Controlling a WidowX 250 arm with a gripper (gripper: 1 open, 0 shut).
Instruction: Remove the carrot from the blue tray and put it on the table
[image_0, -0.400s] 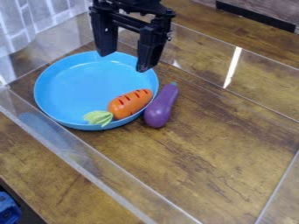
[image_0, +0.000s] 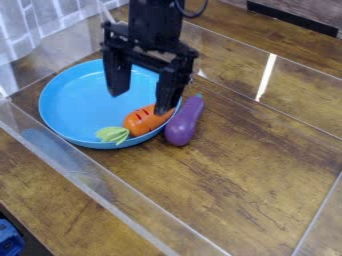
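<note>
Pre-grasp, nothing moved yet.
End effector (image_0: 144, 90) spread above carrot (image_0: 146, 120), apparently not touching; carrot in blue tray (image_0: 70, 100), counter (image_0: 254, 160) placement pending.

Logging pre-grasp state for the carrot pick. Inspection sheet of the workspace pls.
Surface: table, dark glossy wood grain, clear acrylic edging along the near side.
Job's things: carrot lies in the blue tray near its right rim, leafy end at the tray's near rim, partly hidden by the tool.
Clutter: purple eggplant toy on the table just outside the tray's right rim, beside the carrot.
Tool: gripper points down over the carrot, fingers spread open, holding nothing.
Cables: one dark cable above the tool at the top edge.
Surroundings: dark object at top right, blue item at bottom-left corner; neither can be identified.
</note>
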